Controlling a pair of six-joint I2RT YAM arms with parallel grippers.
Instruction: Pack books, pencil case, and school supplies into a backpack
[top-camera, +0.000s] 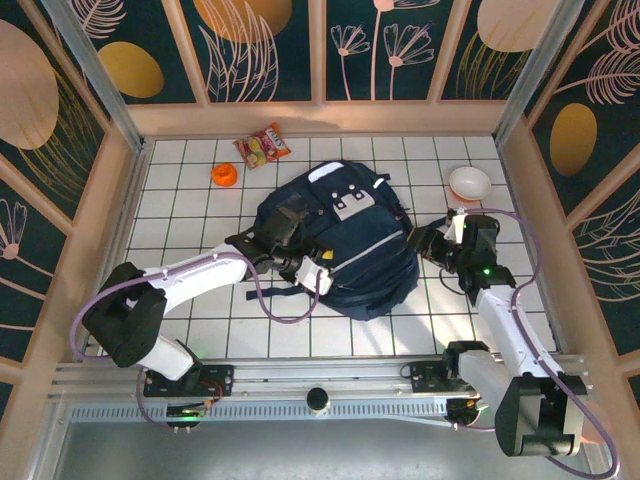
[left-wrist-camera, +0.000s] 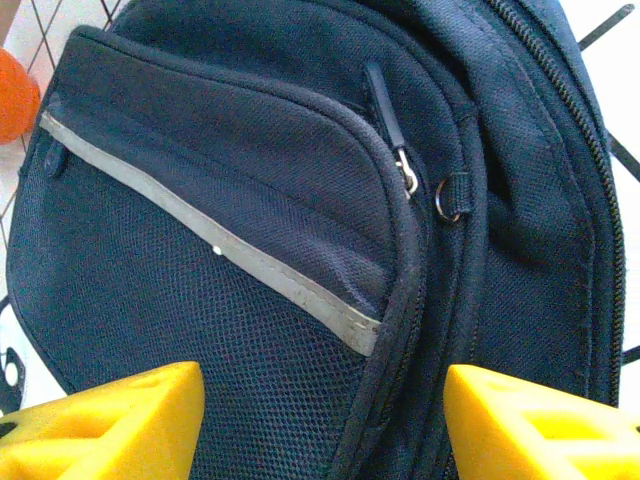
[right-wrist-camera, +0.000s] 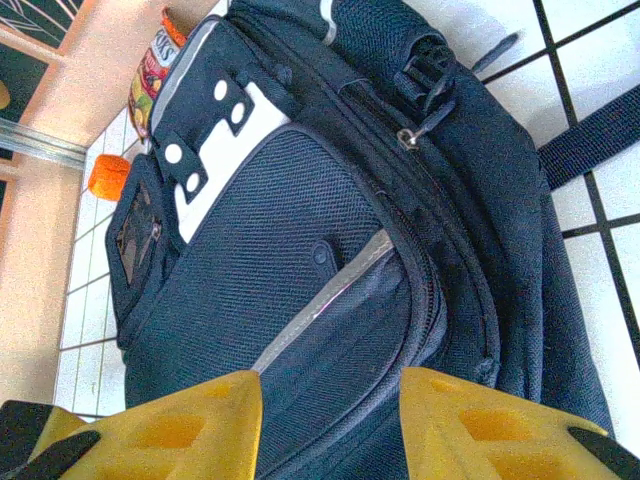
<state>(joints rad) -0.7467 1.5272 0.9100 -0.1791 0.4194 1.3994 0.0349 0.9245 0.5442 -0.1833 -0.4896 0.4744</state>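
The navy backpack (top-camera: 345, 245) lies flat in the middle of the tiled table, with white-grey patches on its front. My left gripper (top-camera: 283, 232) rests on its left side. In the left wrist view the left gripper (left-wrist-camera: 320, 385) is open, its yellow fingers straddling the mesh pocket, the pale stripe (left-wrist-camera: 220, 250) and a seam of the backpack (left-wrist-camera: 250, 170). My right gripper (top-camera: 425, 245) is at the bag's right edge. In the right wrist view the right gripper (right-wrist-camera: 330, 385) is part open over the backpack (right-wrist-camera: 300, 230). The books, pencil case and school supplies are out of view.
A red-orange snack packet (top-camera: 262, 147) and a small round orange object (top-camera: 225, 175) lie behind the bag on the left. A white bowl (top-camera: 469, 183) stands at the back right. Wooden walls ring the table. Dark straps (right-wrist-camera: 590, 130) trail from the bag.
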